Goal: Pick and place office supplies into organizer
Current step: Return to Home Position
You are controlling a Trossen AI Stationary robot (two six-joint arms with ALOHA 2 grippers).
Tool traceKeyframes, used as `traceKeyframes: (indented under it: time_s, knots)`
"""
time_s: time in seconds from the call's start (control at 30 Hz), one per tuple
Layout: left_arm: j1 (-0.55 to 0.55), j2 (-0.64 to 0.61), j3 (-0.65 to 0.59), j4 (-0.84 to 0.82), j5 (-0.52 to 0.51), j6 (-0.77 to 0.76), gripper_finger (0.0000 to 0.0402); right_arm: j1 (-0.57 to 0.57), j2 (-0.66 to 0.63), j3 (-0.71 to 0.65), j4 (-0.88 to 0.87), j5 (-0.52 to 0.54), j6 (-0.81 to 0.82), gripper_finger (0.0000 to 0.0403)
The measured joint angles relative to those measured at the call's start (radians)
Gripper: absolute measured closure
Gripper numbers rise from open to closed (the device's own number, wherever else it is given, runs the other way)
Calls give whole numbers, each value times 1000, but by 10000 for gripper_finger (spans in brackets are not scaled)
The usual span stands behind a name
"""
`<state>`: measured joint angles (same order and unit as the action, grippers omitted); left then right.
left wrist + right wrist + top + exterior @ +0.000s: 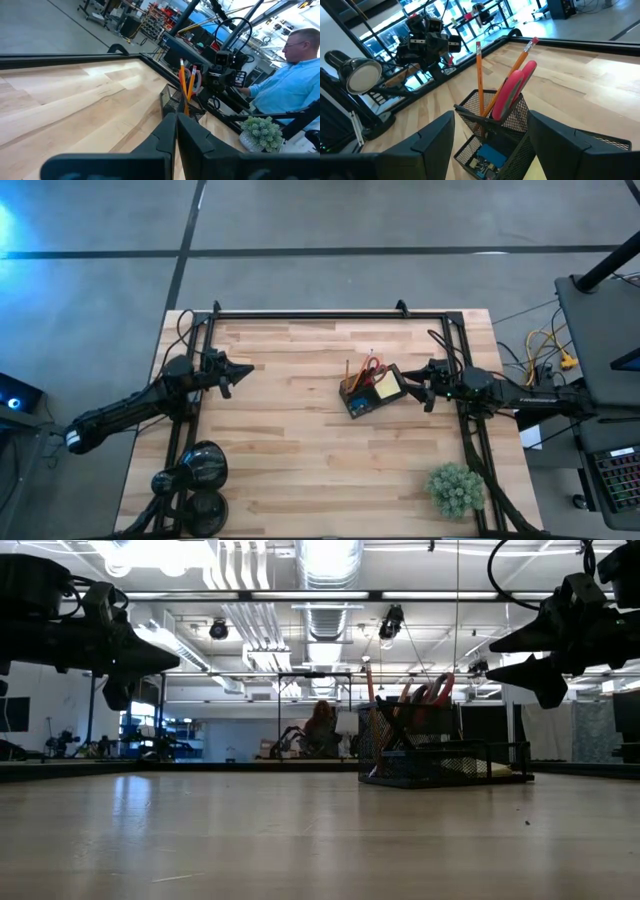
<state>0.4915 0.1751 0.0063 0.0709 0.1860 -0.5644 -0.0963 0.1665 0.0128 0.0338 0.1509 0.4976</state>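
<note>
Your box [372, 393] sits on the table [300, 450]. Inside it are two pencils [479, 80], the red scissors [515, 87], a blue piece [490, 151] and the yellow pad [387, 388]. Your right claw [412, 385] hangs just beside the box, fingers wide apart, holding nothing. Your left claw [245, 369] hangs well away from the box, fingers pressed together, holding nothing.

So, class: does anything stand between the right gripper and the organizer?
Nothing visible does. The open right gripper hovers close beside the organizer, facing it, with only air between them.
</note>
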Motion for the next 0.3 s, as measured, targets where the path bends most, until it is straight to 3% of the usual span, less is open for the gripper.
traceKeyframes:
  time_s: [0.3]
  knots:
    - [0, -1, 0, 0, 0, 0, 402, 0, 0, 0, 0, 0, 0, 160]
